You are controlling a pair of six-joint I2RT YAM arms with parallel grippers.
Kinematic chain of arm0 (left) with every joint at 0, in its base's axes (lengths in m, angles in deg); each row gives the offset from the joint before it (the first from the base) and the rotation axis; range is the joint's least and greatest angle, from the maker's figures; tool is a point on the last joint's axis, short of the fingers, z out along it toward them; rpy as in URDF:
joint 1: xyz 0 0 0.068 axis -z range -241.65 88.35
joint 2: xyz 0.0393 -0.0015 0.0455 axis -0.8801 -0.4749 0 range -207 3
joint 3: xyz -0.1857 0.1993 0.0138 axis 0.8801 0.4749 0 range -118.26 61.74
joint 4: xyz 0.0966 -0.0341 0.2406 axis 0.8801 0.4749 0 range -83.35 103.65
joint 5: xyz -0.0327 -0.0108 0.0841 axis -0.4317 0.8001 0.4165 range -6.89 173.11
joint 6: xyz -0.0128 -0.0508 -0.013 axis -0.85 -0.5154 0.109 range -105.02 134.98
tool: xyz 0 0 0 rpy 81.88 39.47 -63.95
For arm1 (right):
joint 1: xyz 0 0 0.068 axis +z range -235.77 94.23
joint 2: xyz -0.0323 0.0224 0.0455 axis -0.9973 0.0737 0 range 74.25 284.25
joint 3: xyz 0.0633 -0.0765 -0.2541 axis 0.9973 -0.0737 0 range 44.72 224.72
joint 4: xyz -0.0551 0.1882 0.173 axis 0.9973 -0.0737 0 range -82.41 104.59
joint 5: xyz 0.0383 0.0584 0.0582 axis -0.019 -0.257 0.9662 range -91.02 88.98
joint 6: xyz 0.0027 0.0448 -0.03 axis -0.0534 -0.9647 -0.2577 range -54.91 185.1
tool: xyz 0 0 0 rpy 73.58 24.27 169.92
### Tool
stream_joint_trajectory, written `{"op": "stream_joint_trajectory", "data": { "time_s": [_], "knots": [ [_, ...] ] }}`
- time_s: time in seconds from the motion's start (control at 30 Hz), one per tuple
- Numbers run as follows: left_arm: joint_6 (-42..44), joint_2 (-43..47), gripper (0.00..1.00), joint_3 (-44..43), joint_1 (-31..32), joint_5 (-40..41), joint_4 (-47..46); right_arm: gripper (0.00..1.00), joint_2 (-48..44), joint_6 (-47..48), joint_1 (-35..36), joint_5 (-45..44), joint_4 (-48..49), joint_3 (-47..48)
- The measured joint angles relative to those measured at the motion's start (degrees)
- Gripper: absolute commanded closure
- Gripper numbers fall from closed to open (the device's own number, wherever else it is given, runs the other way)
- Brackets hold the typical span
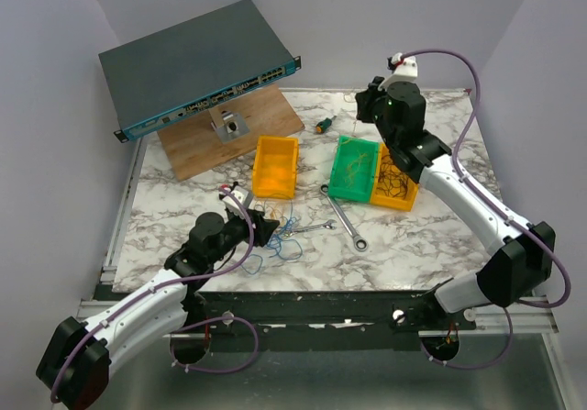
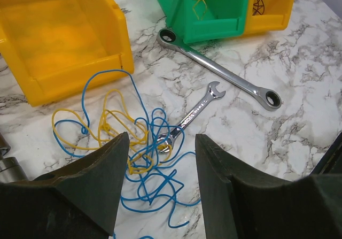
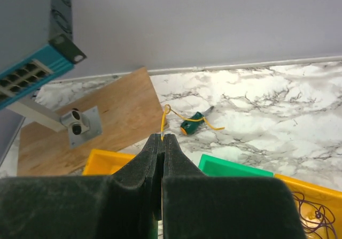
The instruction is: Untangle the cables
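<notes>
A tangle of thin blue and yellow cables (image 2: 136,143) (image 1: 280,236) lies on the marble table in front of the left yellow bin. My left gripper (image 2: 161,137) (image 1: 264,229) hovers just above it, open, with loops of blue cable showing between the fingers and nothing gripped. The ring end of a small wrench (image 2: 192,113) rests in the tangle. At the back my right gripper (image 3: 162,137) (image 1: 363,107) is raised over the green bin (image 1: 336,185) and is shut on one thin yellow cable (image 3: 163,122), which curls up and trails right.
A long ratchet wrench (image 2: 219,70) (image 1: 347,217) lies right of the tangle. An empty yellow bin (image 1: 276,165) stands beside the green bin, and another yellow bin (image 1: 396,193) holds dark wires. Behind are a green-handled screwdriver (image 3: 192,124), a wooden board (image 1: 234,139) and a network switch (image 1: 197,66).
</notes>
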Motion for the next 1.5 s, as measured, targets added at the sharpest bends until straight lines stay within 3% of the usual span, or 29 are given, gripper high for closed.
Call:
{"op": "stream_joint_trajectory", "data": {
  "time_s": [0.3,0.5,0.73,0.9,1.17,1.37,1.5],
  "knots": [
    [0.02,-0.15,0.46,0.00,0.00,0.24,-0.02,0.99,0.24,-3.58,-1.44,1.70,8.24,-18.34],
    [0.02,-0.57,0.46,0.00,0.00,0.26,-0.07,0.99,1.03,-6.99,-1.44,2.25,8.63,-27.43],
    [0.02,-1.18,0.45,-0.02,0.00,0.24,-0.04,0.99,1.40,-8.44,-1.44,0.35,7.74,-28.92],
    [0.02,-1.09,0.46,-0.04,0.00,0.24,0.04,0.99,5.07,-10.16,-1.44,-5.25,1.77,-26.03],
    [0.02,0.39,0.46,-0.04,0.00,0.26,0.02,0.99,2.62,-11.87,-1.44,-11.91,-3.37,-26.38],
    [0.02,0.39,0.46,-0.04,0.00,0.26,0.13,0.99,3.08,-10.97,-1.44,-11.87,-3.63,-26.12],
    [0.02,0.39,0.46,-0.04,0.00,0.24,0.15,0.99,9.70,-9.79,-1.44,-10.05,-3.48,-20.72]
  ]
}}
